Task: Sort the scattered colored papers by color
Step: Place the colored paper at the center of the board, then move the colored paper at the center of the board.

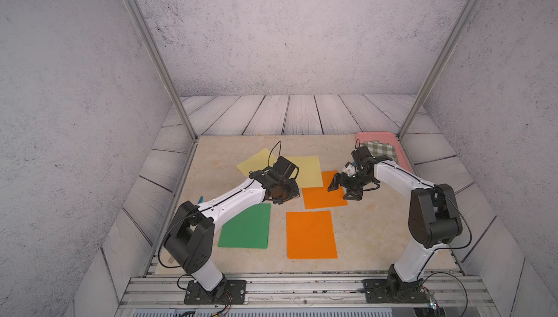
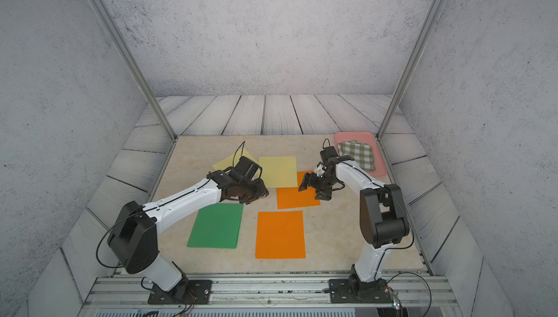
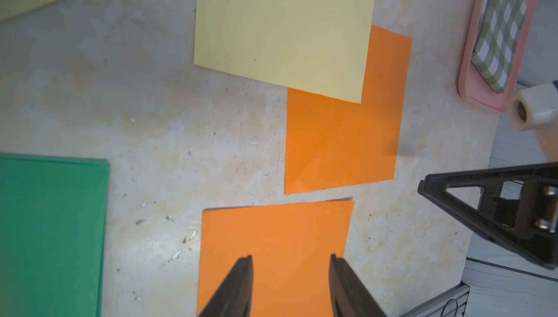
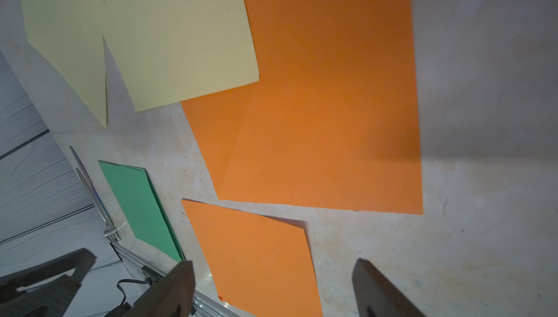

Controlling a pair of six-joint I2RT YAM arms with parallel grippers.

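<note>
Five colored papers show on the beige mat. A green paper lies near left, with a second green edge showing along its border. One orange paper lies near centre, another orange paper behind it. A pale yellow paper overlaps that far orange sheet's corner; a second yellow paper lies further left. My left gripper hangs open just left of the far orange sheet, holding nothing. My right gripper is open over the far orange sheet's right edge, also empty.
A pink tray with a folded green-and-white checked cloth sits at the back right corner, just behind the right arm. Metal frame posts stand at both back corners of the mat. A small blue item lies by the mat's left edge.
</note>
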